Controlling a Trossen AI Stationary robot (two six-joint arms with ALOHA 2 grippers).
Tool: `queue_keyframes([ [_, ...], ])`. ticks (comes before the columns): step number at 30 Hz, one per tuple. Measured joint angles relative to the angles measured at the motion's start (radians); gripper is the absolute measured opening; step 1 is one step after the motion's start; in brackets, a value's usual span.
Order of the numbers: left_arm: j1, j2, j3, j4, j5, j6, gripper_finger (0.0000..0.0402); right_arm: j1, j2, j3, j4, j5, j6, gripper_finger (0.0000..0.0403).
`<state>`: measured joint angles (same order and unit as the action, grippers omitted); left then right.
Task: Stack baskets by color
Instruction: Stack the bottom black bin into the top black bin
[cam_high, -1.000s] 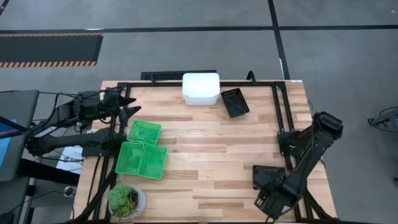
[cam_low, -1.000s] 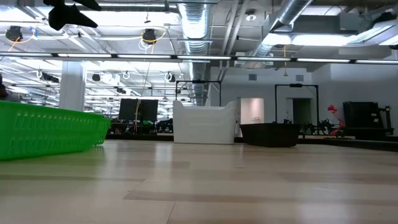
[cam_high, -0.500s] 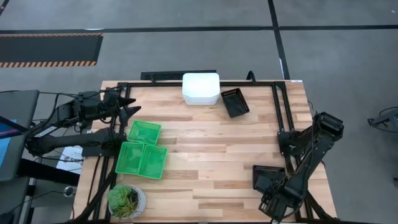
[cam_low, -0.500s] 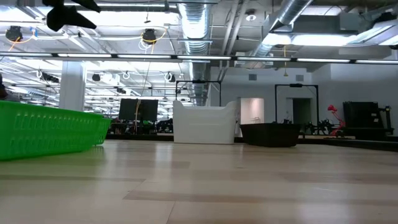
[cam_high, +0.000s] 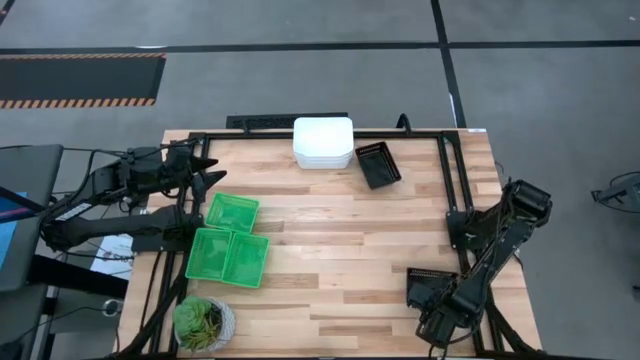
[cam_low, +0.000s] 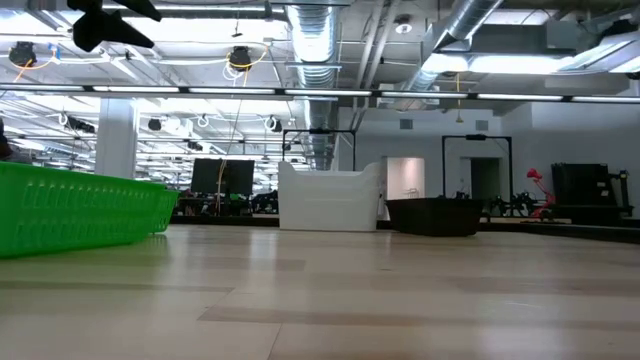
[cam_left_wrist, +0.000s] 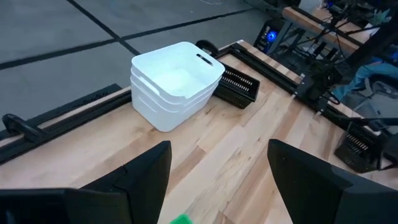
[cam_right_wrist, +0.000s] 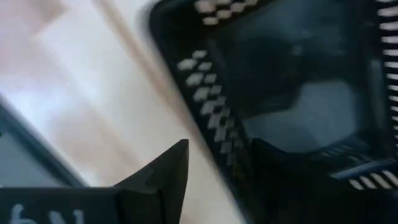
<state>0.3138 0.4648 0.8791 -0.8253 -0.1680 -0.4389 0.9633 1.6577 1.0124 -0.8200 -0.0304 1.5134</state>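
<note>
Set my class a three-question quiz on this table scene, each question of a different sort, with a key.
1. Count: how many green baskets lie on the table?
2. True or false: the green baskets are already stacked on one another.
3. Choose one: the right gripper is down at a basket of which colour? A white, B green, C black.

Key
1. Three.
2. False: they lie side by side, unstacked.
3. C: it is at the black basket near the table's front right corner.
</note>
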Motion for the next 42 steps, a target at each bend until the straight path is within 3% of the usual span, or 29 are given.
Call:
queue_keyframes([
  [5, 0.0, 0.0, 0.0, 0.009, 0.003, -0.02, 0.0256, -0.039, 0.0, -0.029, -0.006, -0.041, 0.005, 0.0154],
  [14, 0.0, 0.0, 0.0, 0.009, 0.003, -0.022, 0.0256, -0.157, -0.001, -0.029, -0.012, 0.026, -0.125, 0.0012],
  [19, 0.0, 0.0, 0.0, 0.006, 0.003, -0.014, 0.0256, -0.257, -0.001, -0.029, -0.005, 0.156, -0.18, 0.0024],
  [24, 0.0, 0.0, 0.0, 0.006, -0.003, -0.013, 0.0256, -0.372, -0.001, -0.029, -0.004, 0.312, -0.223, 0.0008],
  [31, 0.0, 0.0, 0.0, 0.007, -0.003, -0.015, 0.0256, -0.508, -0.001, -0.029, 0.058, 0.33, -0.35, 0.0014],
  [35, 0.0, 0.0, 0.0, 0.007, -0.003, -0.014, 0.0256, -0.56, -0.01, -0.012, 0.041, 0.348, -0.291, 0.0007],
  [42, 0.0, 0.0, 0.0, 0.001, -0.004, -0.018, 0.0256, -0.647, -0.01, 0.103, -0.024, 0.35, -0.396, 0.0006],
])
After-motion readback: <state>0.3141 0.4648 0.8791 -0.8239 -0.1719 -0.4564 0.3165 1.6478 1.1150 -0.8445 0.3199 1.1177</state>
